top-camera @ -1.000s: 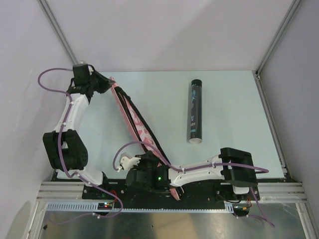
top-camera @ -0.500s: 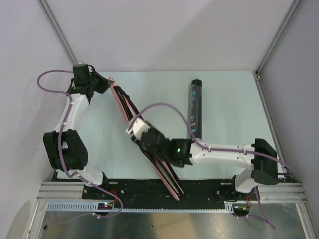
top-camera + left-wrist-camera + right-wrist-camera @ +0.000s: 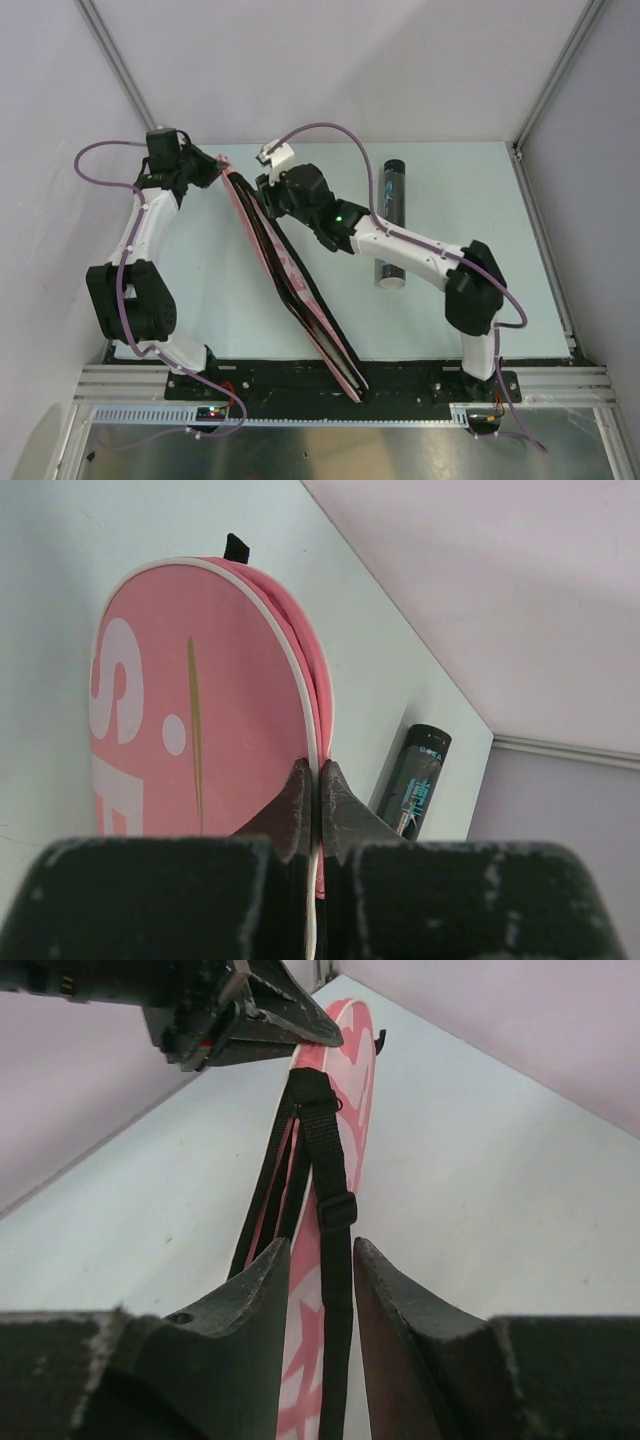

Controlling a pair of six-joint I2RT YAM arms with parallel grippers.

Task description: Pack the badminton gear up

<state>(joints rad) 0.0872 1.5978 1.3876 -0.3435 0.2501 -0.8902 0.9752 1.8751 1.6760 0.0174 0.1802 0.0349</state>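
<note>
Left gripper [image 3: 316, 772] clamps racket case [image 3: 210, 710] rim; case runs diagonally, far-left to near-centre.

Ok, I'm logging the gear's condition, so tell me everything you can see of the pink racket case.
The pink racket case looks like soft fabric, with white lettering, white piping and a black strap along its upper edge. It stands on edge on the table, running diagonally from far left toward the near edge. The left hand is shut on its far rim; the right hand straddles the strap.
</note>
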